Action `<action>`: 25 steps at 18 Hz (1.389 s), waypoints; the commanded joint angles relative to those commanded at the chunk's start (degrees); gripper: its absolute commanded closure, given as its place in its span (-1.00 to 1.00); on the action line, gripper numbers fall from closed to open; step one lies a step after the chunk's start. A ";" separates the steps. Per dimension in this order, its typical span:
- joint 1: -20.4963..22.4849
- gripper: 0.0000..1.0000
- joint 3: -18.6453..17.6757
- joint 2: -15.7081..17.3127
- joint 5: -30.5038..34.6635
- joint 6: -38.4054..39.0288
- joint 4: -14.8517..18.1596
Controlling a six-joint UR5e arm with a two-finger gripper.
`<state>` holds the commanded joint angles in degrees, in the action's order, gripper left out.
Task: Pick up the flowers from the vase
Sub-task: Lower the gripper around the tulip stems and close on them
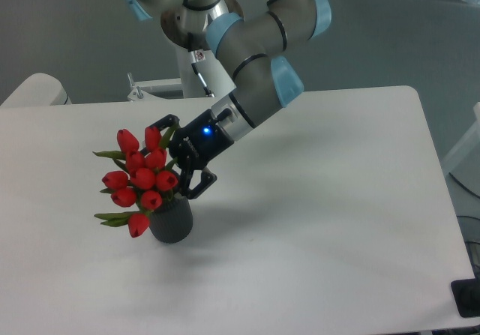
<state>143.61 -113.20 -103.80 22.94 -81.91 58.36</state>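
Matt dark vase [171, 219], glossy red flowers [140, 179], smooth white table [315, 222].

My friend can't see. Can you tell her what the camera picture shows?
A robot arm's black end effector, fingers spread open, reaches into a bunch of red tulip buds with green leaves. The flowers stand in a short dark grey ribbed vase on a white table.
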 joint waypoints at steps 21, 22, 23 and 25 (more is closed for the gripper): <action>2.02 0.72 0.53 0.70 -3.69 0.79 0.09; 2.46 0.72 0.53 1.22 -4.04 1.40 0.00; 2.90 0.72 0.53 2.01 -5.00 2.62 0.00; 3.08 0.72 0.53 3.59 -6.50 6.13 0.00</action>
<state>146.69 -112.68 -100.20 16.44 -75.78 58.36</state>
